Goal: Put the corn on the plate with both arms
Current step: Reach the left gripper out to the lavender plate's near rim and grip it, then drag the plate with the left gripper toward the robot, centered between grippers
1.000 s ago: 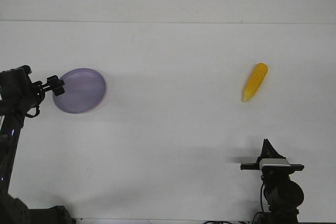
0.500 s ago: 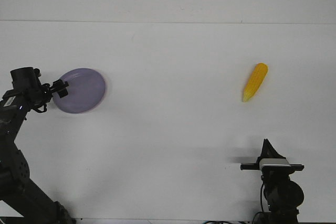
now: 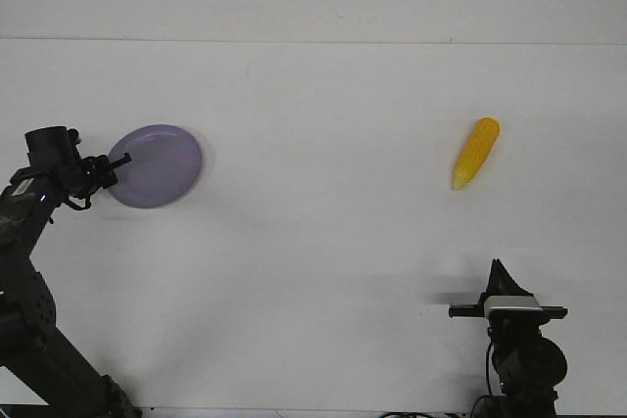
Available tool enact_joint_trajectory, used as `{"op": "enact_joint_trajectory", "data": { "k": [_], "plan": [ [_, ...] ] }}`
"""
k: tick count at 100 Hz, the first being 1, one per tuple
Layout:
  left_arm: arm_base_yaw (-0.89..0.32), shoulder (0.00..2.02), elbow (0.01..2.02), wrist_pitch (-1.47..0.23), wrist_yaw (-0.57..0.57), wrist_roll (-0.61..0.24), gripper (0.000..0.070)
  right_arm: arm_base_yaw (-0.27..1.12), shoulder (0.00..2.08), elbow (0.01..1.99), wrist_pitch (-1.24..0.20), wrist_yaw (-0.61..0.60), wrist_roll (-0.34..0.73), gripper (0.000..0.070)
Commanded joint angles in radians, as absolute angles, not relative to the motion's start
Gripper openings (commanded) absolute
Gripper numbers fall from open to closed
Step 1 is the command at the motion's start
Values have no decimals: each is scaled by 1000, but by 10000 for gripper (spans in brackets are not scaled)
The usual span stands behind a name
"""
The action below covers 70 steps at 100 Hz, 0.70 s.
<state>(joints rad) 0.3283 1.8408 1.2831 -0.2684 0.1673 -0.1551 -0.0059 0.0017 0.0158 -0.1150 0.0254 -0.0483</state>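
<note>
Front view, only angle on offer. Left gripper [image 3: 116, 165] sits at the plate's [image 3: 157, 165] near-left rim, jaws look clamped on the rim edge, tho they're small and dark so contact is a best read. Plate looks slightly tipped or lifted, shadow underneath; prob gripped there so the arm can drag or carry it toward the middle. Corn [image 3: 476, 152] lies way over on the right side of the table [image 3: 323, 242], pale tip pointing toward the robot, nothing touching it, well apart from the plate. Right gripper [image 3: 502, 276] is parked low near the table's front edge, roughly level; jaw state can't tell from here. Left arm base cut off by frame edge.
</note>
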Motion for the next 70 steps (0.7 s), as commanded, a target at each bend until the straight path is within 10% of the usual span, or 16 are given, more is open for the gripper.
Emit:
{"op": "enact_joint_trajectory", "data": {
  "k": [1,70],
  "plan": [
    [327,1867,1305,-265,167,-150,7,-6,1,13,-105,25,-49,16],
    [164,1283,1194,-472,421,-156,7,-6,1,13,-105,25,-49,16]
  ]
}}
